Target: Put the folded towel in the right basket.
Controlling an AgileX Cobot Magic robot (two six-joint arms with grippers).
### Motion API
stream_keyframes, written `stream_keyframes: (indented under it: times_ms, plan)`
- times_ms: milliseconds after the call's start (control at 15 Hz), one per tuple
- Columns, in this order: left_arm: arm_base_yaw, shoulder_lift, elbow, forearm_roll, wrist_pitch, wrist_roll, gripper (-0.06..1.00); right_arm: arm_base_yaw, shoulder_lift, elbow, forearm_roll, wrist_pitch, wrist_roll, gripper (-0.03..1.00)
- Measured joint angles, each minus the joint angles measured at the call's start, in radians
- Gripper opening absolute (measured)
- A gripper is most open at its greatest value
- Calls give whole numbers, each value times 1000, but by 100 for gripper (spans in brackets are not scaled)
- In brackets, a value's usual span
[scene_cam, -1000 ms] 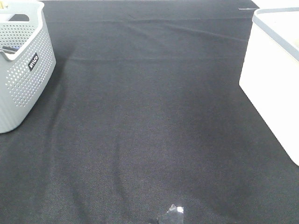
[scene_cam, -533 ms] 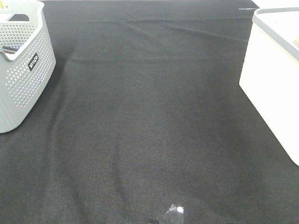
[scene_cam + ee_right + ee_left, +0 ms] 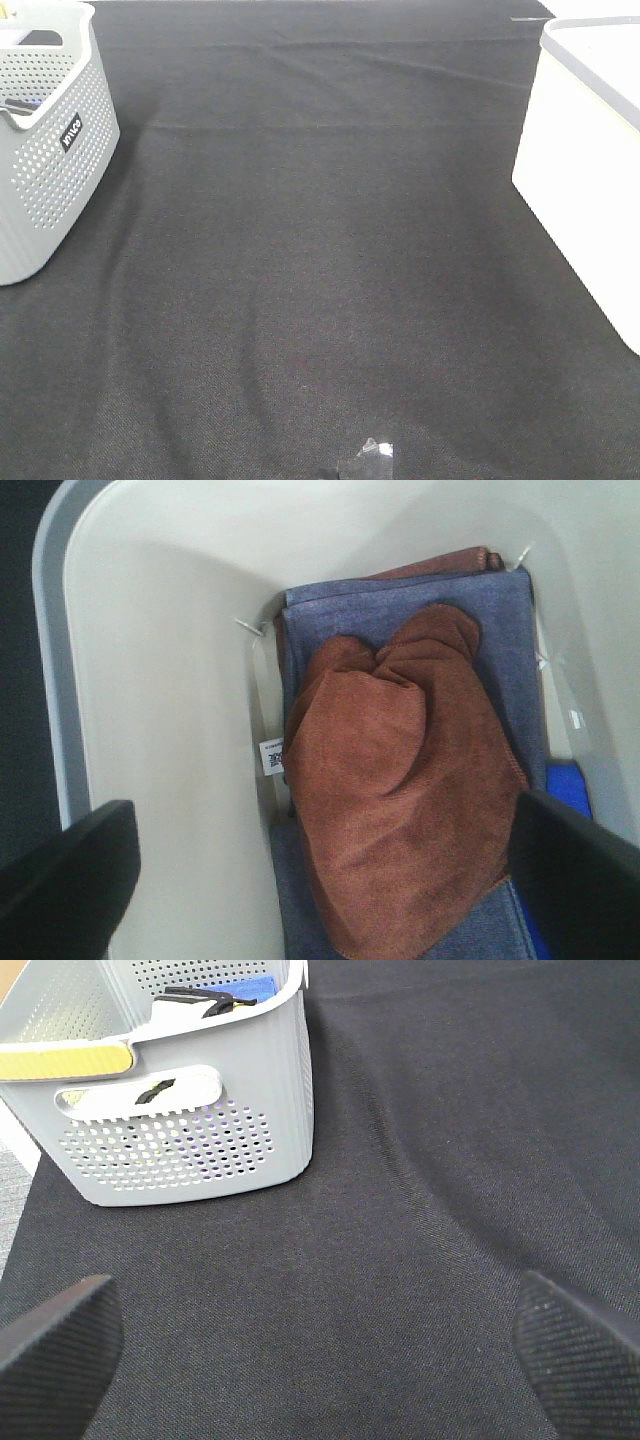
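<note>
Exterior high view: the bench (image 3: 320, 250), covered in black cloth, carried a grey perforated basket (image 3: 50, 150) at its far left corner and the white right basket (image 3: 570, 170) along its right edge. A shiny scrap (image 3: 372, 458) lay at the near edge. No towel lay on the open cloth, and neither arm appeared in this view.

Left wrist view: the left claw (image 3: 318, 1345) hung above bare cloth near the grey perforated basket, its fingers spread wide with nothing between them.

Right wrist view: the right claw (image 3: 322, 875) hung over the interior of the right basket, its fingers likewise spread and empty. Beneath it a brown towel (image 3: 400, 780) lay inside the basket on top of a blue-grey towel (image 3: 500, 630), somewhat rumpled rather than flat.

Progress, as judged: the towel was in the right basket and released, so the placement appeared complete; only clearing the right arm from the basket seemed left.
</note>
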Motion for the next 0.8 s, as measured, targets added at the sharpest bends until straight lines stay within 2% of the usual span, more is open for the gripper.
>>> stream_keyframes:
  times_ms: [133,333,467,600,733,800]
  plan:
    - [0,0,0,0,0,0,99,31,0,0,-33,0,39,96]
    - [0,0,0,0,0,0,99,197,-56,0,-148,0,161,96]
    - [0,0,0,0,0,0,99,238,-131,15,-172,-1,212,96]
    - [0,0,0,0,0,0,99,243,-260,122,-190,-2,232,96]
    - [0,0,0,0,0,0,99,243,-439,331,-202,-25,241,96]
    - [0,0,0,0,0,0,99,243,-439,331,-202,-25,241,96]
